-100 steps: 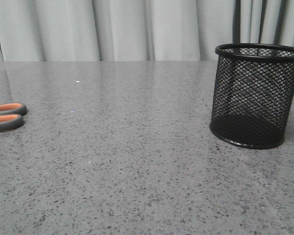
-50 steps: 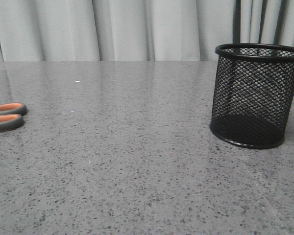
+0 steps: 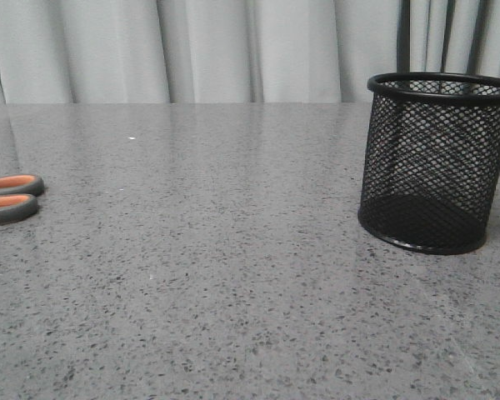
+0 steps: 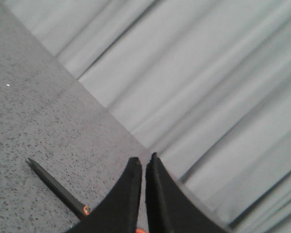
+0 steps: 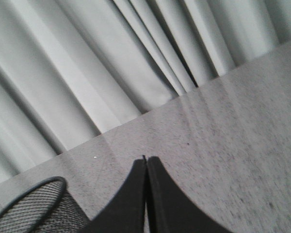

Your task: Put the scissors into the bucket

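Observation:
The scissors lie flat at the table's left edge; only their dark grey, orange-lined handle loops show in the front view. In the left wrist view their slim dark blades lie on the table just beside my left gripper, which is slightly open and holds nothing. The bucket, a black wire-mesh cup, stands upright at the right of the table. Its rim shows in the right wrist view, beside my right gripper, which is shut and holds nothing. Neither gripper shows in the front view.
The grey speckled table stretches between the scissors and the bucket. Pale grey curtains hang behind the table's far edge.

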You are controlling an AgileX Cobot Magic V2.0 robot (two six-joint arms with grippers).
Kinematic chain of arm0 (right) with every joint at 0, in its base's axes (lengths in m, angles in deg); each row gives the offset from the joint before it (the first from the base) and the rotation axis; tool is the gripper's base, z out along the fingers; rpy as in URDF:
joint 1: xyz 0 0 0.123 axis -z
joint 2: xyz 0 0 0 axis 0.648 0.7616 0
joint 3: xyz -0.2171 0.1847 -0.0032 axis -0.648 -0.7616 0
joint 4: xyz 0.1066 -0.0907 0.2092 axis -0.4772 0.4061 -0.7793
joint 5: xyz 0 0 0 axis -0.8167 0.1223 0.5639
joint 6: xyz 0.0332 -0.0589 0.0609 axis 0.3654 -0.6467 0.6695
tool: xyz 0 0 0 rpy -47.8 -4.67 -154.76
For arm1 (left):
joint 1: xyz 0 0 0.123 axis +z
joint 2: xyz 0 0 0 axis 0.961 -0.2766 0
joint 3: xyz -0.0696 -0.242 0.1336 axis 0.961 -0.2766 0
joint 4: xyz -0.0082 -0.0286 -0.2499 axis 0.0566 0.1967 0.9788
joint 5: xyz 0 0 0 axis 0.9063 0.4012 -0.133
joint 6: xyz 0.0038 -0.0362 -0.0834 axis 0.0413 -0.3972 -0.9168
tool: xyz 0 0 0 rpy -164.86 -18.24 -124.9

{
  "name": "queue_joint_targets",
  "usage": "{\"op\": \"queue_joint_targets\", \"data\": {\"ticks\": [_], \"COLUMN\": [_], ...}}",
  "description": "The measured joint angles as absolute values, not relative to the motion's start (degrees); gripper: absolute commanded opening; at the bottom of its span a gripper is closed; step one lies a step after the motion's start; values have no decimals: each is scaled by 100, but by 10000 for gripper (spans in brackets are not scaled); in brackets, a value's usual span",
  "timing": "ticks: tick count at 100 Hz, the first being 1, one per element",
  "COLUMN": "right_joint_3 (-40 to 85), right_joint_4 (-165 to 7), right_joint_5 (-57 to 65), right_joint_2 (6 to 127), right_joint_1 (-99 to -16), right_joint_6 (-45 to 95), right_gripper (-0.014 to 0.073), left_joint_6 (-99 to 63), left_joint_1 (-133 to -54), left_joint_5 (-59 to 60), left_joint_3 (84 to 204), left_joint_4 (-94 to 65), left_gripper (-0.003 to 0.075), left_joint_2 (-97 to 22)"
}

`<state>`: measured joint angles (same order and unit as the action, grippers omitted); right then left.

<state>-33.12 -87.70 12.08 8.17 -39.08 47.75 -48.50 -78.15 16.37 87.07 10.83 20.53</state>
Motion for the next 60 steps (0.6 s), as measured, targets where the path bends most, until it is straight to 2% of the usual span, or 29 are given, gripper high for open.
{"op": "queue_joint_targets", "data": {"ticks": [6, 14, 23, 28, 43, 60], "right_joint_3": [-2853, -2259, -1603, -1295, -669, -507], "right_joint_4": [-8452, -7946, -7555, -7437, -7318, -7284], "right_joint_5": [870, 399, -171, -471, -1052, -1160], "right_joint_2": [1027, 1425, 1972, 2253, 2879, 3064], "right_joint_1": [-3908, -3908, -3908, -3908, -3995, -4326], "right_joint_6": [4775, 4775, 4775, 4775, 4618, 4530], "right_gripper": [29, 175, 343, 399, 419, 419], "left_joint_6": [-4850, -4850, -4839, -4839, -4741, -4421], "left_joint_1": [-7815, -7815, -7815, -7815, -7815, -7879], "left_joint_5": [1201, 712, 168, -163, -1199, -1695], "left_joint_3": [8878, 9339, 9948, 10280, 11208, 11997], "left_joint_4": [487, -310, -1156, -1557, -2693, -3942], "left_gripper": [200, 335, 365, 365, 366, 370], "left_joint_2": [2053, 1924, 1469, 1142, -14, -1094]}}
